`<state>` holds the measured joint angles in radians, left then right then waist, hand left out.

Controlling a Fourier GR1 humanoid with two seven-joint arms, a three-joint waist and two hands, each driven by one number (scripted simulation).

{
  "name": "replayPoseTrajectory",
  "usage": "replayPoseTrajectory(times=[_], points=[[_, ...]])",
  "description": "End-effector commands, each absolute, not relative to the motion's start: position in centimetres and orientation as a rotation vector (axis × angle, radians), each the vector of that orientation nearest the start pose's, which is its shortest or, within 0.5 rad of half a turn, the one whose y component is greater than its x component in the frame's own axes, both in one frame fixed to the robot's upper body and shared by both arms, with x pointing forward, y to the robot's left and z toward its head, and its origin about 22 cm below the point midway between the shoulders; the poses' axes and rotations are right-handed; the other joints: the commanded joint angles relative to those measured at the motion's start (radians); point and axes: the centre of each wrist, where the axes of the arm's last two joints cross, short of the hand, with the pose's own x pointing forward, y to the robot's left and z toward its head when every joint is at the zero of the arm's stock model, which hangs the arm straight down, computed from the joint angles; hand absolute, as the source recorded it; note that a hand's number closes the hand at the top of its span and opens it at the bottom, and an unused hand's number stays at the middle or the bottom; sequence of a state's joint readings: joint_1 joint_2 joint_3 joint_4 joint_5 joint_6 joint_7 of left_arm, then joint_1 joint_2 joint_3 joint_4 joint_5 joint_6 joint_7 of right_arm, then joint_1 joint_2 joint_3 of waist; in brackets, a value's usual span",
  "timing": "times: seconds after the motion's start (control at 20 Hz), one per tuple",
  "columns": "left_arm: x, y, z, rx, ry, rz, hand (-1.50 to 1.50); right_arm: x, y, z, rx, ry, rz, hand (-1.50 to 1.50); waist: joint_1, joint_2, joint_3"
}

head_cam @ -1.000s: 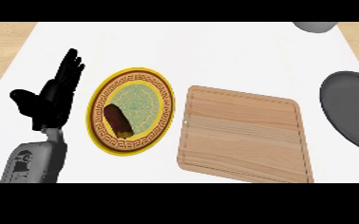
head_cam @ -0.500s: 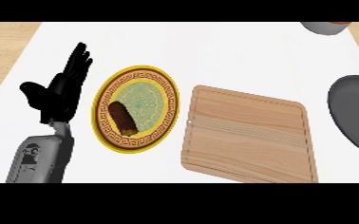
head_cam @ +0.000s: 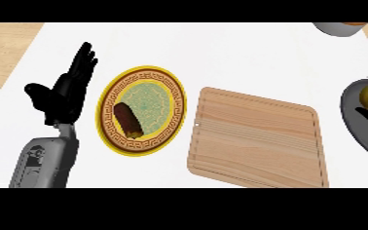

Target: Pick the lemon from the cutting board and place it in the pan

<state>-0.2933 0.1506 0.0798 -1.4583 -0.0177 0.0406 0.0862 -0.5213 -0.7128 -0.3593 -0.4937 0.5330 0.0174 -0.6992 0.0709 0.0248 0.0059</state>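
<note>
Since the cutting board (head_cam: 255, 141) lies bare in my head view and something yellowish (head_cam: 364, 95), likely the lemon, sits in the pan (head_cam: 352, 114) at right, I judge placement still under way; left hand (head_cam: 64, 90) rests open, right hand barely seen.

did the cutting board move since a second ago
No. The cutting board still lies just right of the plate, with the same small gap between them.
</note>
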Motion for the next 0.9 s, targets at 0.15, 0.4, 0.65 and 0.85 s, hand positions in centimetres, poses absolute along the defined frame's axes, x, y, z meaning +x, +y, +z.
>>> replayPoseTrajectory(times=[0.15, 0.4, 0.65, 0.85], points=[[31.5, 24.6, 6.8, 0.138, -1.665, -0.094, 0.0, 29.6, -50.1, 2.0, -0.526, -1.437, 0.677, -1.5, 0.003, 0.006, 0.004], [30.3, 26.7, 5.7, 0.144, -1.641, -0.09, 0.0, 30.0, -49.9, 1.9, -0.529, -1.589, 0.583, -1.5, -0.007, -0.002, 0.002], [30.2, 25.9, 5.6, 0.171, -1.65, -0.086, 0.0, 27.5, -53.6, 4.0, -0.461, -1.753, 0.324, -1.5, -0.03, -0.007, 0.003], [29.1, 26.6, 4.3, 0.165, -1.633, -0.049, 0.0, 24.7, -56.3, 5.1, -0.34, -1.75, 0.261, -1.5, -0.036, -0.01, 0.002]])
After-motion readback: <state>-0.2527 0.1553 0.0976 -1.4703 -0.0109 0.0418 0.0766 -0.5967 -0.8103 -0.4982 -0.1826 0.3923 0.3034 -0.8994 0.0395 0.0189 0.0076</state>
